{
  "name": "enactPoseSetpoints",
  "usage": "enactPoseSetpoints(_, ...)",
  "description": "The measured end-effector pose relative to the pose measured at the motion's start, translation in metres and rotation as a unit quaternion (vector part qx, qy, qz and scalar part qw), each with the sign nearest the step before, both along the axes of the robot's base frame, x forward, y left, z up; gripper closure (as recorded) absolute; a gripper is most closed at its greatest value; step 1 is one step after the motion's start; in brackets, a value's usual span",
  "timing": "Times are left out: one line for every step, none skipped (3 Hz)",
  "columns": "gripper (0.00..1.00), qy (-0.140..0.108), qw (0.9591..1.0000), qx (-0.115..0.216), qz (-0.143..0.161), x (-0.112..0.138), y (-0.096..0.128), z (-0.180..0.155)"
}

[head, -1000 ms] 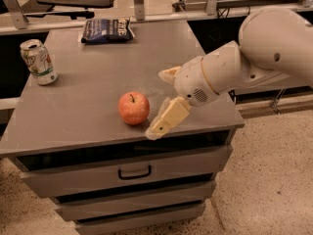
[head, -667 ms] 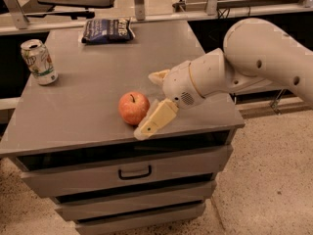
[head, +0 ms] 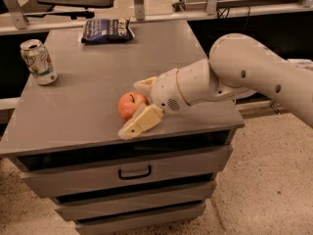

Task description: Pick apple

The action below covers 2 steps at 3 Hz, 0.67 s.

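Observation:
The apple (head: 128, 105), red-orange with a short dark stem, sits on the grey cabinet top (head: 98, 77) near its front edge. My gripper (head: 130, 108) reaches in from the right and is open, with the apple between its two cream fingers. One finger (head: 139, 123) lies in front of the apple and covers its lower right side. The other finger (head: 143, 84) is just behind the apple. The apple still rests on the surface.
A green-and-white soda can (head: 38, 61) stands at the left edge of the cabinet top. A dark blue chip bag (head: 106, 30) lies at the back. The cabinet has drawers (head: 134, 171) below. My white arm (head: 244, 77) spans the right side.
My gripper has moved left across the cabinet top, from beside the apple to straddling it. The apple, can and bag have not moved.

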State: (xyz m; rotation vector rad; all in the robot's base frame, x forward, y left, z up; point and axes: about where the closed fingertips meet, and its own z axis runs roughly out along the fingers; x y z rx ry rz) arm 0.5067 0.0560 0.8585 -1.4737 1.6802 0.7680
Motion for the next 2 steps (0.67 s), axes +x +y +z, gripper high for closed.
enactPoseSetpoints(0.39,0.003,0.9999,0.014,0.0,-0.0013,0.0047,-0.0025)
enactPoseSetpoints(0.62,0.001,0.9996,0.027,-0.005,0.0001,0.0039,0.005)
